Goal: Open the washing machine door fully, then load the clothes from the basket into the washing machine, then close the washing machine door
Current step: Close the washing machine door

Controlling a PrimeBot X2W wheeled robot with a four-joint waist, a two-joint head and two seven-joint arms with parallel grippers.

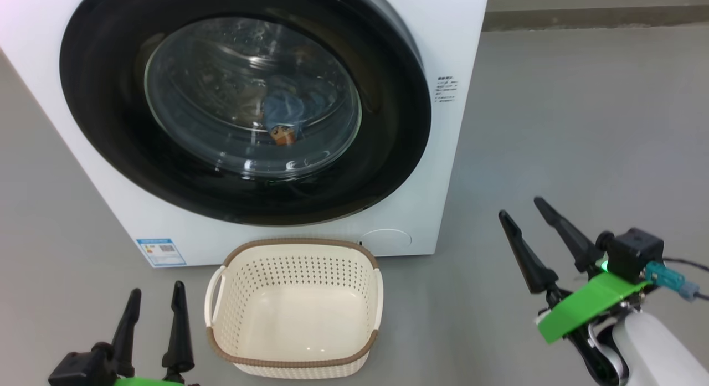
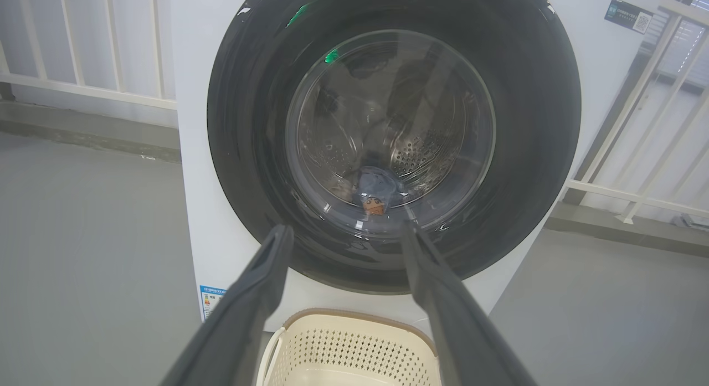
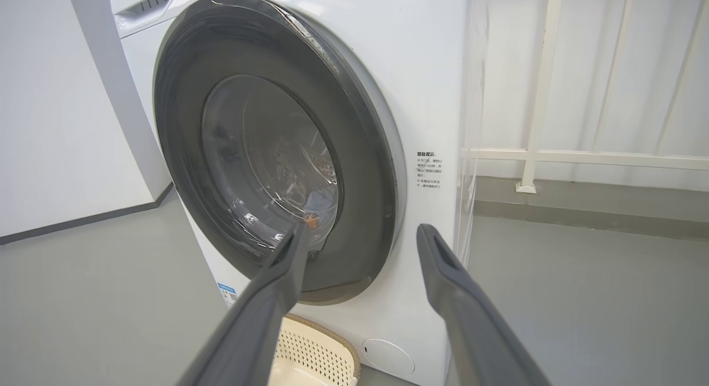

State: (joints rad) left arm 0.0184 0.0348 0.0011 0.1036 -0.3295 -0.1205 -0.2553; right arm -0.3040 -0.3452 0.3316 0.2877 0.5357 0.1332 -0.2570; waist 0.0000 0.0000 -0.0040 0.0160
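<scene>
The washing machine (image 1: 443, 53) stands in front of me with its door (image 1: 111, 125) shut against the front panel. Through the glass bowl I see the clothes (image 1: 285, 114), light blue with an orange print, lying in the drum; they also show in the left wrist view as clothes (image 2: 374, 192). The basket (image 1: 293, 364) sits on the floor below the door, with nothing in it. My left gripper (image 1: 156, 293) is open at the lower left beside the basket. My right gripper (image 1: 520, 207) is open at the right, clear of the machine. Door (image 3: 360, 181) looks closed from the right wrist too.
Grey floor (image 1: 581, 125) spreads to the right of the machine. A white railing (image 3: 581, 156) runs behind it on the right, and another railing (image 2: 83, 89) on the left. A blue label (image 1: 160, 252) marks the machine's lower left corner.
</scene>
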